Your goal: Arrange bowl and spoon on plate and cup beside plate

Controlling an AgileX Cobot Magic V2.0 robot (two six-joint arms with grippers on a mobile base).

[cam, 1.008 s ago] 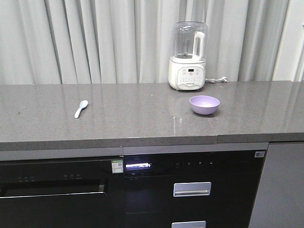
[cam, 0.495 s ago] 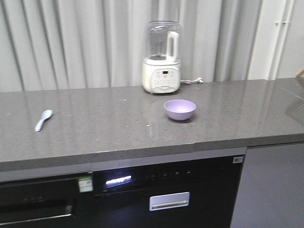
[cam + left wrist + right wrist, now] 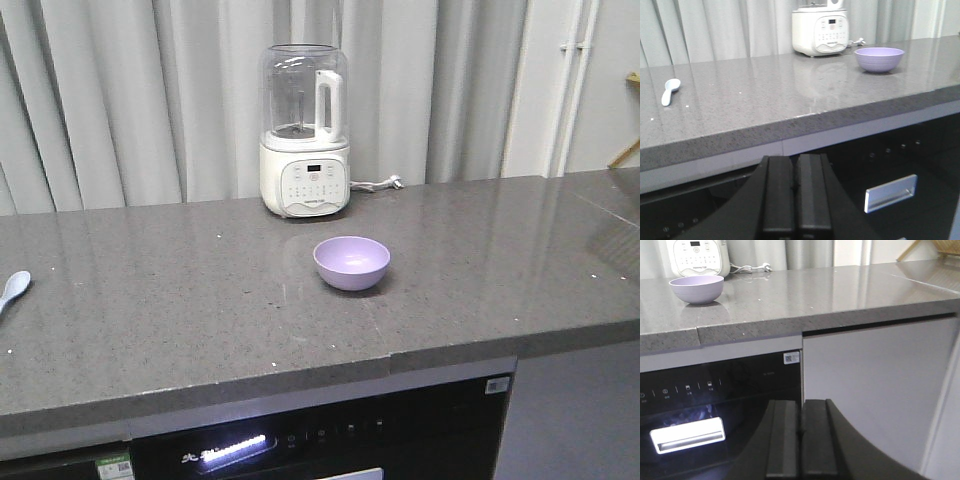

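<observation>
Low before the dark cabinet front [image 3: 330, 440], left pincer [image 3: 796, 162] and right pincer [image 3: 801, 406] sit clenched and empty, while beyond them the speckled grey tabletop [image 3: 200, 320] bears the spoon [image 3: 14, 289] far left, the bowl [image 3: 351, 262] midway, and a white blender [image 3: 304, 130] behind it, against pale curtains [image 3: 110, 100].

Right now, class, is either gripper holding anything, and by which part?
Nothing is held: the left gripper and the right gripper are both shut with nothing between them.

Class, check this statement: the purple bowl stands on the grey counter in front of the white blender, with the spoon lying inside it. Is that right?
Not quite. The bowl is empty; the spoon lies on the counter far to its left, as the left wrist view shows. The rest holds.
</observation>
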